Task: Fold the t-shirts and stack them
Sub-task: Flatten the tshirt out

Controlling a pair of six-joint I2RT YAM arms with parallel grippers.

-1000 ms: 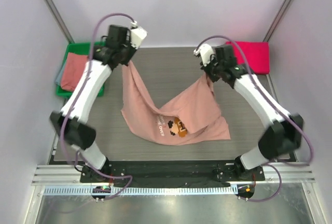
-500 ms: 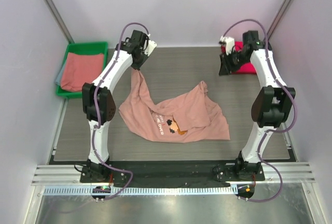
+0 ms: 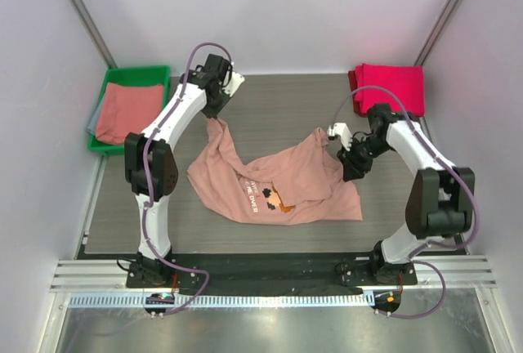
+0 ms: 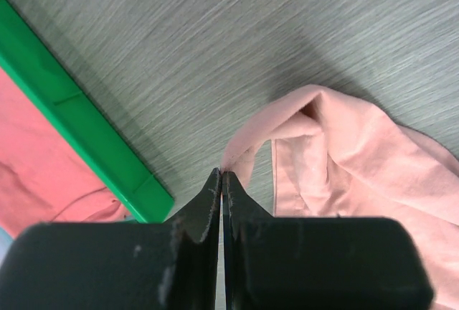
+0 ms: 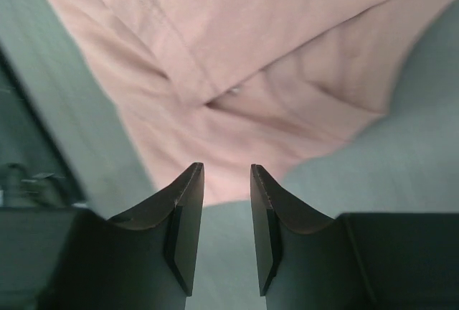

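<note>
The salmon-pink t-shirt [image 3: 278, 185] with the pixel-art print lies crumpled on the table's middle. My left gripper [image 3: 214, 110] is shut on its far-left corner and holds that corner well above the table; in the left wrist view the pink fabric [image 4: 337, 152] runs to the closed fingertips [image 4: 215, 188]. My right gripper [image 3: 351, 170] is open and empty at the shirt's right edge; the right wrist view shows the fabric [image 5: 244, 73] just beyond its gripper [image 5: 226, 175]. A folded magenta t-shirt [image 3: 391, 87] lies at the back right.
A green plastic bin [image 3: 111, 83] stands at the back left with a salmon shirt [image 3: 127, 112] over a grey one in it. Its rim [image 4: 86, 138] shows close to my left gripper. Walls enclose the table on three sides.
The right gripper let go of the shirt, swung to the back right, then came down open at the shirt's right edge. The left gripper lowered its corner; the shirt slumped onto the table.
</note>
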